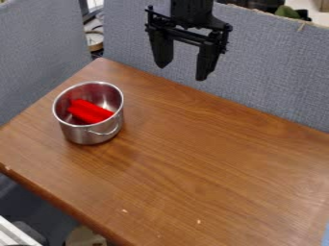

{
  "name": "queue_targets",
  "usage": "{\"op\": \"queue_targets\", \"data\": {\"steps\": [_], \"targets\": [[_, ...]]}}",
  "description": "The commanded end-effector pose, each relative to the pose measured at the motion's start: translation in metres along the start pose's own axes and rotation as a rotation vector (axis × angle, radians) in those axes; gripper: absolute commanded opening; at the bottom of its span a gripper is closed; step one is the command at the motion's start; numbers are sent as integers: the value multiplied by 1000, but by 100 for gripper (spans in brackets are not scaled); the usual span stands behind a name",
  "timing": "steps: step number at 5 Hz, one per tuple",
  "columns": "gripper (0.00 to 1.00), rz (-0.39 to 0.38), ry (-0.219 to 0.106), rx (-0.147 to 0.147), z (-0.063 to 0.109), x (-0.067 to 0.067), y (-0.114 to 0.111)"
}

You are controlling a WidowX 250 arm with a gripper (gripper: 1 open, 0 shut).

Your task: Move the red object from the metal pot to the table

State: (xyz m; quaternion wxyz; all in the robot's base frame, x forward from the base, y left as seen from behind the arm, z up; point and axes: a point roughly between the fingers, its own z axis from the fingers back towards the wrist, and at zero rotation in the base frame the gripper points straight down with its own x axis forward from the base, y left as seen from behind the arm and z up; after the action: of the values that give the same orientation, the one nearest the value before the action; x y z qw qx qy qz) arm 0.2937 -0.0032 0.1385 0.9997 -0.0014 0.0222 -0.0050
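The red object lies inside the metal pot, a small shiny round pot standing at the left side of the brown wooden table. My gripper hangs well above the table's far edge, up and to the right of the pot, pointing down. Its two black fingers stand wide apart with nothing between them.
Grey fabric partition walls close off the back and the left of the table. The table's front edge runs diagonally from lower left to lower right, with floor beyond it.
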Motion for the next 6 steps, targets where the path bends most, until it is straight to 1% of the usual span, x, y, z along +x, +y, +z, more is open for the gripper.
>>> {"op": "queue_targets", "data": {"steps": [1, 2, 3, 4, 5, 6], "targets": [[100, -195, 22, 10, -27, -20, -8], [100, -295, 26, 31, -10, -42, 1], [100, -393, 9, 48, 4, -62, 20], [100, -445, -20, 69, 2, -80, 49], [100, -467, -42, 85, 1, -99, 77], [100, -516, -92, 102, 0, -95, 104]]}}
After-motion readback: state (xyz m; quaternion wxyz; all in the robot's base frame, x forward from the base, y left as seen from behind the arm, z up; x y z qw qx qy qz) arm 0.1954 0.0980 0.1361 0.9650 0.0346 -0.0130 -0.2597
